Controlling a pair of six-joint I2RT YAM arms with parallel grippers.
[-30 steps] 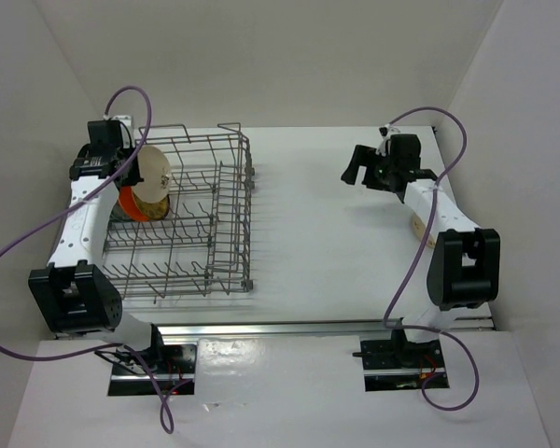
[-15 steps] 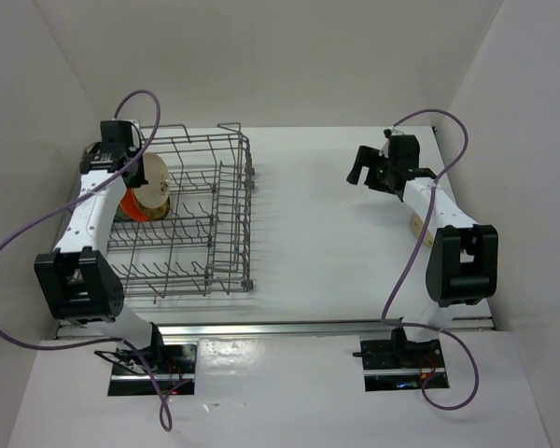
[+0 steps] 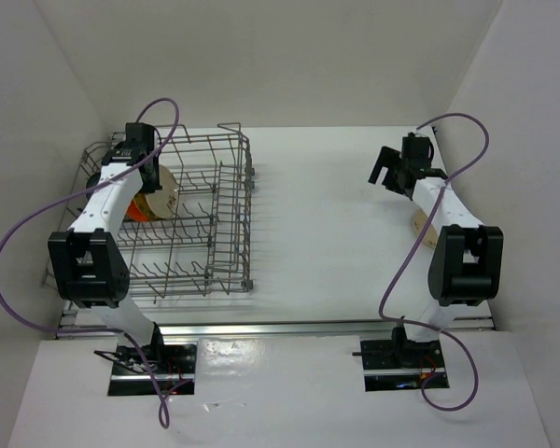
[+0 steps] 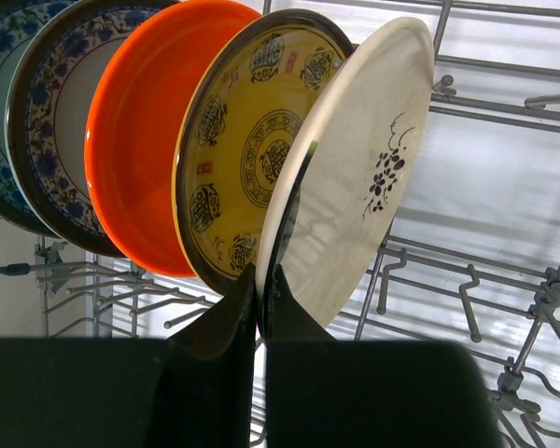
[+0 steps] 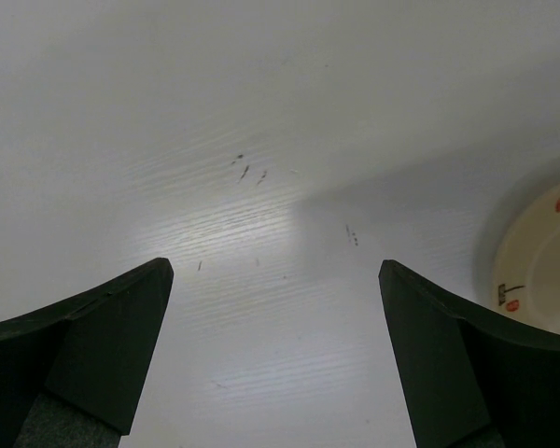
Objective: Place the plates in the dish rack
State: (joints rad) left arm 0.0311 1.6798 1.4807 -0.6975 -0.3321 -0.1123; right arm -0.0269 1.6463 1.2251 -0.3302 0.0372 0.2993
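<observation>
Left jaws clench the rim of the marked cream plate (image 4: 364, 177), which stands beside the yellow (image 4: 247, 140), orange (image 4: 135, 140) and blue plates (image 4: 42, 121) in the rack (image 3: 247, 210), upper left of the overhead frame. Right jaws gape over bare tabletop (image 5: 261, 112), the last plate (image 5: 541, 271) lying flat at the frame's right edge. Five look racked, one is unloaded.

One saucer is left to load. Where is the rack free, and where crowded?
Free: the tine rows right of the cream plate, and the dish rack's near rows. Crowded: its far-left part, five plates packed.
</observation>
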